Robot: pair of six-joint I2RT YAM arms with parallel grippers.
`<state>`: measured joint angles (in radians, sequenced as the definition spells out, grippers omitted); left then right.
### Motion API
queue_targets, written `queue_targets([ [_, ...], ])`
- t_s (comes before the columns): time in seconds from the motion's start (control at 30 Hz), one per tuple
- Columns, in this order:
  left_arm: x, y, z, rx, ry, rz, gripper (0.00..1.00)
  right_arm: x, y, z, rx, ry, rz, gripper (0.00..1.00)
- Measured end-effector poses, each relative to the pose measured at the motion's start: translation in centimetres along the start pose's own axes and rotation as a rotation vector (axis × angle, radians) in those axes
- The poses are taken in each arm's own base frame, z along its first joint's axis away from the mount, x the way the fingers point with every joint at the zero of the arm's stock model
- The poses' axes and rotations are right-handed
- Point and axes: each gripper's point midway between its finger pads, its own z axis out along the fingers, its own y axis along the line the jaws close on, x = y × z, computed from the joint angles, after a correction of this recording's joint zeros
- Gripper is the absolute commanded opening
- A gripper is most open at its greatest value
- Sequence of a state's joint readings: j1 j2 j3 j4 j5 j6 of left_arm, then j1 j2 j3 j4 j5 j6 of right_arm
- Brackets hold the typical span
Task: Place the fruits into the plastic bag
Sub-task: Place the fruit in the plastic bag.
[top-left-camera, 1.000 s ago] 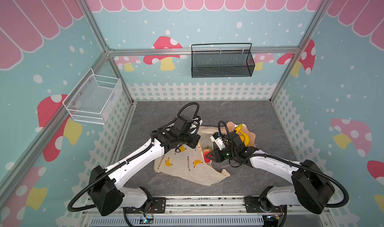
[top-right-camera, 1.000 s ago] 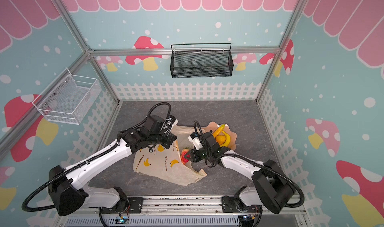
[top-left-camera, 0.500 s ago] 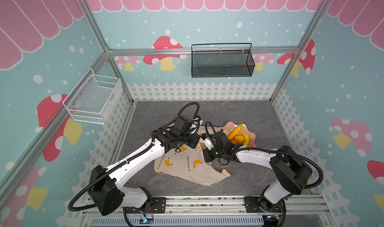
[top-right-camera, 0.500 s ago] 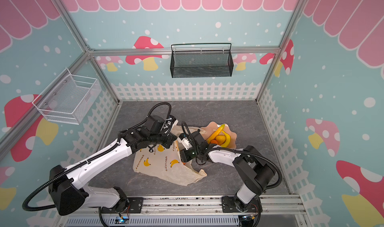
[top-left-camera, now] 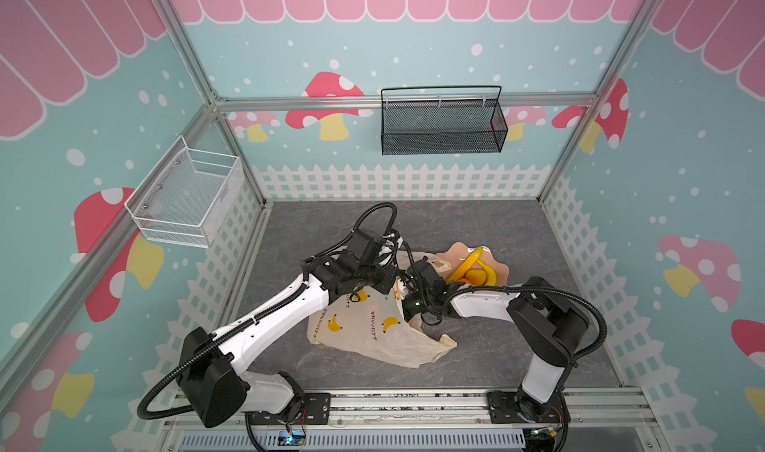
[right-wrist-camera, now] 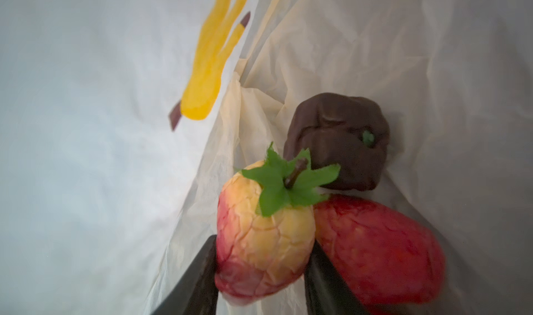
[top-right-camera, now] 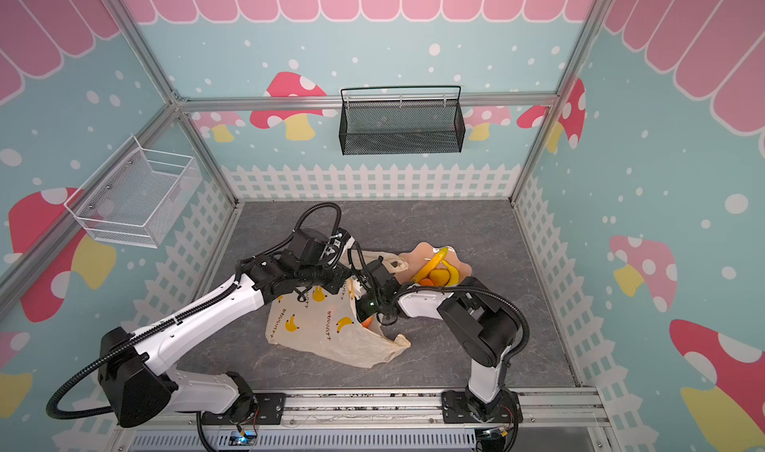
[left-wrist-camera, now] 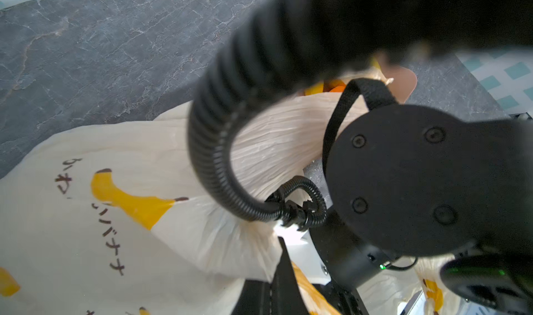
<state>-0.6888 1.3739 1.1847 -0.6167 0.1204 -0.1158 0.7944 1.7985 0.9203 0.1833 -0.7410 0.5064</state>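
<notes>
The plastic bag (top-left-camera: 364,330) (top-right-camera: 323,330) lies on the grey floor, cream with banana prints. My left gripper (left-wrist-camera: 281,258) is shut on the bag's rim (left-wrist-camera: 248,241) and holds the mouth up. My right gripper (right-wrist-camera: 259,258) is inside the bag, its two fingers pressed against the sides of a yellowish-red strawberry (right-wrist-camera: 259,235). Beside it in the bag lie a second red strawberry (right-wrist-camera: 375,250) and a dark brown round fruit (right-wrist-camera: 337,143). Two yellow bananas (top-left-camera: 472,259) (top-right-camera: 436,259) and an orange tangerine (top-left-camera: 476,276) rest on the pink plate (top-left-camera: 459,250).
The plate stands just right of the bag's mouth, close behind my right arm (top-left-camera: 480,305). A black mesh basket (top-left-camera: 441,125) hangs on the back wall and a white wire basket (top-left-camera: 186,199) on the left wall. White picket fencing edges the floor.
My right arm has swung left from beside the plate and pushed its gripper, with the strawberry, into the bag's mouth. The left arm has kept still, holding the rim.
</notes>
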Motion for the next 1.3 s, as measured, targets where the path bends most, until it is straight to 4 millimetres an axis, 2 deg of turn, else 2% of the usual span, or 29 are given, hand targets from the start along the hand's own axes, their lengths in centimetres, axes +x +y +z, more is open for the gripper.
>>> queue_targets([
  [0.3,0.0,0.1,0.0,-0.003,-0.002,0.0,0.0,0.3,1.7,0.3,-0.098,0.032,-0.013,0.82],
  [0.53,-0.1,0.0,-0.3,-0.001,-0.008,0.001,0.0,0.4,2.0,0.0,-0.106,0.039,-0.018,0.86],
  [0.83,0.3,0.2,-0.5,-0.01,-0.011,0.0,0.0,0.4,1.2,-1.2,0.01,0.022,-0.01,0.9],
  [1.0,0.8,0.3,-0.4,-0.014,-0.002,-0.001,0.0,1.1,-0.1,-2.5,0.112,0.001,0.008,0.91],
  [1.3,0.8,0.3,-0.6,-0.013,-0.006,-0.007,0.0,0.8,-1.7,-6.0,0.283,-0.089,0.025,0.97],
])
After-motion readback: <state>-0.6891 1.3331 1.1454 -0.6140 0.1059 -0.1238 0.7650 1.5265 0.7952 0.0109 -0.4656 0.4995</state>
